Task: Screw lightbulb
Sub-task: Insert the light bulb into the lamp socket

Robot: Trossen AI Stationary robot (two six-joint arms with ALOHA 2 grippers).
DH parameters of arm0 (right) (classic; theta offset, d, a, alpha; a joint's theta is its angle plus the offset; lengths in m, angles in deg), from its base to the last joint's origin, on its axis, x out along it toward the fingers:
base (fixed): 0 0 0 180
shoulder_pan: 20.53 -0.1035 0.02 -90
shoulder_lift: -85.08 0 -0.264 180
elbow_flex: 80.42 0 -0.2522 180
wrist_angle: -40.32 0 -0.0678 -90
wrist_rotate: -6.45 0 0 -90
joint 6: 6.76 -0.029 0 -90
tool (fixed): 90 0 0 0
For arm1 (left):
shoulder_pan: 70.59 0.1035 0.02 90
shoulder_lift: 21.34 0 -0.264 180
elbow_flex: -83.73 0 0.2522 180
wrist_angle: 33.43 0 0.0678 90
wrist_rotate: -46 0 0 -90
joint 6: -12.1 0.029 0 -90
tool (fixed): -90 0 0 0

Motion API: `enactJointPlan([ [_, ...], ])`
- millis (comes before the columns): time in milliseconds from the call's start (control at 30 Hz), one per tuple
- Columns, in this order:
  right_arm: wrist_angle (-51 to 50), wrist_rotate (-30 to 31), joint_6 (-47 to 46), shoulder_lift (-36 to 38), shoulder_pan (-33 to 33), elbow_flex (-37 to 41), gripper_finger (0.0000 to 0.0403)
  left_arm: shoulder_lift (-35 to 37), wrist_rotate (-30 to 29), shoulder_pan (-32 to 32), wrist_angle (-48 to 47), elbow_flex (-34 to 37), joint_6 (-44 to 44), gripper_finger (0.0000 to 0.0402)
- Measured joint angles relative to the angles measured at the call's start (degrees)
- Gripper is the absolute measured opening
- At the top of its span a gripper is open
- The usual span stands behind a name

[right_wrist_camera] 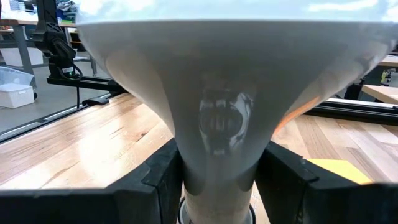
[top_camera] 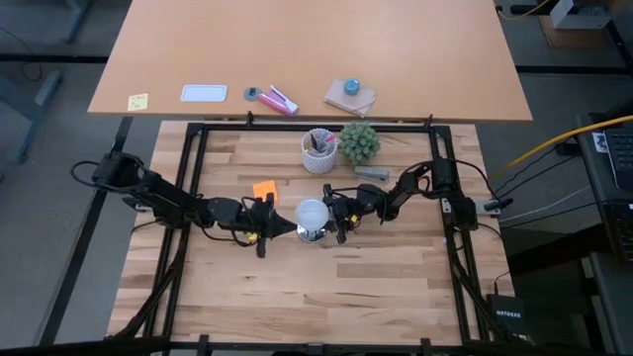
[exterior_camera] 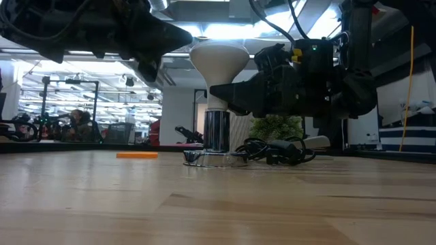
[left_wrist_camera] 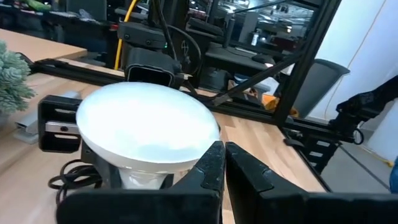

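Observation:
The frosted white lightbulb (top_camera: pixel 313 214) stands upright, its narrow end in a shiny metal socket (exterior_camera: pixel 216 133) on a round disc (exterior_camera: pixel 201 158) on the table. In the low view its dome (exterior_camera: pixel 218 56) is on top. My right gripper (top_camera: pixel 336 216) comes from the table's right, its fingers on either side of the bulb's cone (right_wrist_camera: pixel 217 124). My left gripper (top_camera: pixel 285 229) is shut, just left of the dome (left_wrist_camera: pixel 146 127). My right gripper pinches the bulb's narrow cone just above the socket (right_wrist_camera: pixel 219 180) between its two fingers (right_wrist_camera: pixel 163 180). It comes level from the table's right. The bulb stands upright in the socket. My left gripper's shut fingertips (left_wrist_camera: pixel 214 163) lie at the dome's rim; I cannot tell whether they touch.
A black cord (exterior_camera: pixel 272 151) lies coiled right of the socket. An orange note (top_camera: pixel 264 190), a small grey bar (top_camera: pixel 372 172), a white cup of pens (top_camera: pixel 318 150) and a green plant (top_camera: pixel 360 141) lie toward the far side.

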Motion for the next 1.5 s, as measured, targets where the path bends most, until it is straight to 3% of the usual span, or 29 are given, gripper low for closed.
enactJointPlan([
  [233,0.01,0.0,0.0,-0.01,0.0,0.0,0.0172,-0.35,-0.24,0.02,-0.04,0.0,0.04,0.0005],
  [800,0.0,-1.05,-0.11,-0.03,-0.07,0.02,0.0172,-0.59,-8.38,-0.02,-1.18,0.0,1.7,0.0005],
  [1167,0.0,-1.05,-0.02,-0.03,-0.02,0.02,0.0172,-0.23,-10.11,-0.74,-1.61,0.01,3.36,0.0005],
  [1500,-0.07,-1.07,0.13,-0.03,-0.07,-0.07,0.0172,1.84,-10.31,-1.84,5.31,-1.0,9.95,0.0005],
])
